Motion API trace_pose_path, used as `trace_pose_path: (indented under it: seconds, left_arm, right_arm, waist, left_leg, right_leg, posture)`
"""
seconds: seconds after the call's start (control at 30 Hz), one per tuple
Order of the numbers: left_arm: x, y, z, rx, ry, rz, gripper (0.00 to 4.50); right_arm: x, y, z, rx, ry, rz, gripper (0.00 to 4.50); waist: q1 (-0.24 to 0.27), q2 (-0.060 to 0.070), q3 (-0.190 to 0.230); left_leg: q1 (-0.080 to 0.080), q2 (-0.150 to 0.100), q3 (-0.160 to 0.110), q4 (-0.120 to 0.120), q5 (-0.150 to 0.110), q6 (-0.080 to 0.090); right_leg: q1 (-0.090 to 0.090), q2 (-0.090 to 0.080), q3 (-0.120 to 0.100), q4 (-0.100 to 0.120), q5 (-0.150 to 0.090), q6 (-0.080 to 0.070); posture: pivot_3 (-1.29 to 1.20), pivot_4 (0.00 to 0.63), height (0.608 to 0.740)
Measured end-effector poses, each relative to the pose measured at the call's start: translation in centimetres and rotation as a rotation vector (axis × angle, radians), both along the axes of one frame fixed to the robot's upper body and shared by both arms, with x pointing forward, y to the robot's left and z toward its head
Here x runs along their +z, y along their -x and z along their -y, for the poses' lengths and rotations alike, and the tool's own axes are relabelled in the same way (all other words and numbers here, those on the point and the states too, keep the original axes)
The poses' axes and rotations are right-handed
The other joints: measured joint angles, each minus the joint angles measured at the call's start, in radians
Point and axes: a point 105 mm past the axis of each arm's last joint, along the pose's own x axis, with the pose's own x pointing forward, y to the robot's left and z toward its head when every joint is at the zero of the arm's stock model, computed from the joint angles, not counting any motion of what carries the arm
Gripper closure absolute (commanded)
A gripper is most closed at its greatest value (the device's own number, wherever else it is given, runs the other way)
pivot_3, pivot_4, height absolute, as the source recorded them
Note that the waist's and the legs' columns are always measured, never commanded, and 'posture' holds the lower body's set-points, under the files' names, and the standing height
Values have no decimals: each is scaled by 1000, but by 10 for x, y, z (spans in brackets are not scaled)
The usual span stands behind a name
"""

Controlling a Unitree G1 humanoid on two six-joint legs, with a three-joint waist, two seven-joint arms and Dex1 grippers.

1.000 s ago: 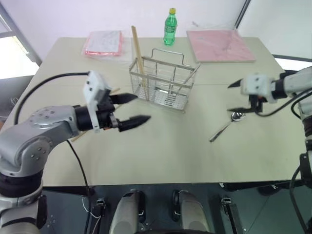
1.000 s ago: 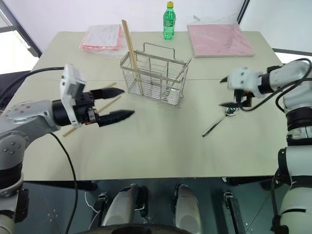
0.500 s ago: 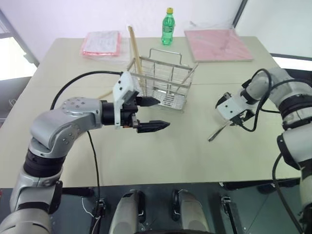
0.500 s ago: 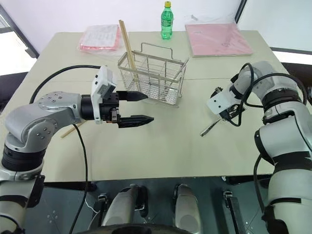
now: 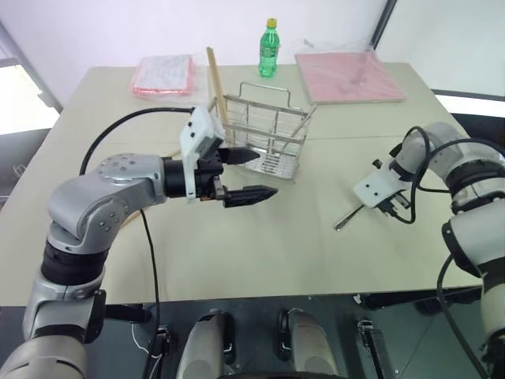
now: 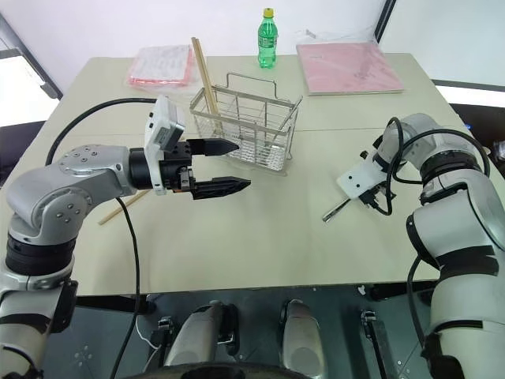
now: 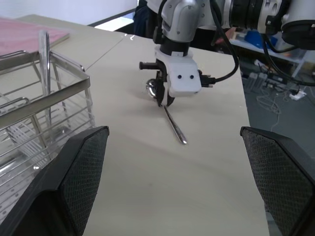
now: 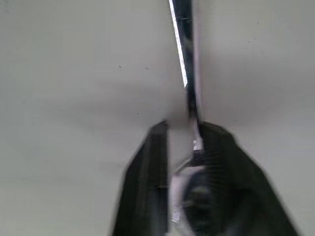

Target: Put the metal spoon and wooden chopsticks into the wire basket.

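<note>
About to pinch the metal spoon (image 7: pixel 167 118) on the bench (image 5: pixel 260 245), our right hand (image 8: pixel 179 147) points down with fingers closing on its handle, while our left hand (image 5: pixel 248 174) hangs wide beside the wire basket (image 5: pixel 264 138) holding two of the wooden chopsticks (image 5: pixel 215 83) upright

Silver basket (image 5: pixel 264 134), green bottle (image 5: pixel 269 49), pink folder (image 5: pixel 350 76)

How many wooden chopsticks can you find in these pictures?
4: two chopsticks stand upright in the wire basket; two more chopsticks lie on the table behind the left arm, partly hidden. More could be hidden.
</note>
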Motion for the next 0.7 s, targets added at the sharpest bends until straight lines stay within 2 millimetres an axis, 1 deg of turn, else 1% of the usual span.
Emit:
trace_pose_path:
  seconds: [0.13, 0.23, 0.27, 0.37, 0.43, 0.5, 0.53, 0.6, 0.63, 0.7]
  left_arm:
    - [1, 0, 0, 0, 1, 4, 0]
    - [2, -1, -1, 1, -1, 8, 0]
    - [2, -1, -2, 6, -4, 7, 0]
    - [5, -5, -6, 23, 3, 8, 0]
    - [9, -7, -12, 43, 2, 17, 0]
    - [12, -11, -20, 74, -1, 25, 0]
    - [13, -14, -25, 93, -1, 29, 0]
    - [15, -18, -32, 116, -1, 32, 0]
    - [16, -19, -33, 118, 0, 33, 0]
    - [16, -21, -35, 122, 1, 33, 0]
  right_arm:
    - [0, 0, -3, -2, -43, 10, 4472]
    - [-1, 0, -10, 14, -126, 26, 4472]
    - [-1, 2, -17, 26, -177, 15, 4472]
    - [-3, 7, -48, 70, -359, -56, 4472]
    - [3, 11, -67, 68, -501, -83, 4472]
    - [25, 22, -87, 32, -714, -128, 4472]
    - [40, 28, -97, 11, -819, -174, 4472]
    - [78, 40, -118, -21, -1036, -272, 4472]
    - [97, 44, -126, -34, -1129, -311, 4472]
    - [136, 46, -141, -79, -1324, -371, 4472]
  waist:
    - [-2, 0, 0]
    - [-9, 0, 0]
    - [-13, 0, 0]
    - [-21, 1, 0]
    - [-18, 2, 1]
    - [-8, 5, 3]
    - [-2, 6, 4]
    - [8, 6, 4]
    - [10, 6, 4]
    - [14, 6, 4]
  left_leg:
    - [0, 0, 0, 0, 0, 0]
    - [0, 1, 0, 0, 0, 0]
    - [0, 1, 0, -1, 0, 0]
    - [0, 1, 0, -2, 1, -1]
    - [0, 1, 0, -3, 1, -1]
    - [-1, 0, -1, -2, 1, -1]
    - [-1, 0, -1, -2, 1, -1]
    - [-1, 0, -1, -2, 0, 0]
    - [-1, 1, -1, -2, -2, -1]
    - [-2, 1, -1, -2, -3, -1]
  right_leg:
    - [-1, 0, 0, 1, 0, 0]
    - [0, 0, 0, 1, 0, 0]
    - [0, 0, 0, 1, 1, 2]
    - [-1, 0, 0, 1, 1, 2]
    - [-1, 0, 0, 2, 1, 2]
    - [-2, -2, 0, 2, 1, 2]
    - [-3, -2, 0, 2, 1, 2]
    - [-3, -2, 0, 1, 1, 1]
    - [-3, -2, -1, 1, 0, -1]
    - [-4, -3, -1, 1, 0, -2]
  posture:
    - [0, 150, 699]
    - [0, 150, 699]
    - [0, 150, 699]
    - [0, 150, 699]
    - [0, 150, 699]
    - [0, 150, 699]
    - [0, 150, 699]
    - [0, 150, 699]
    - [0, 150, 699]
    - [0, 150, 699]
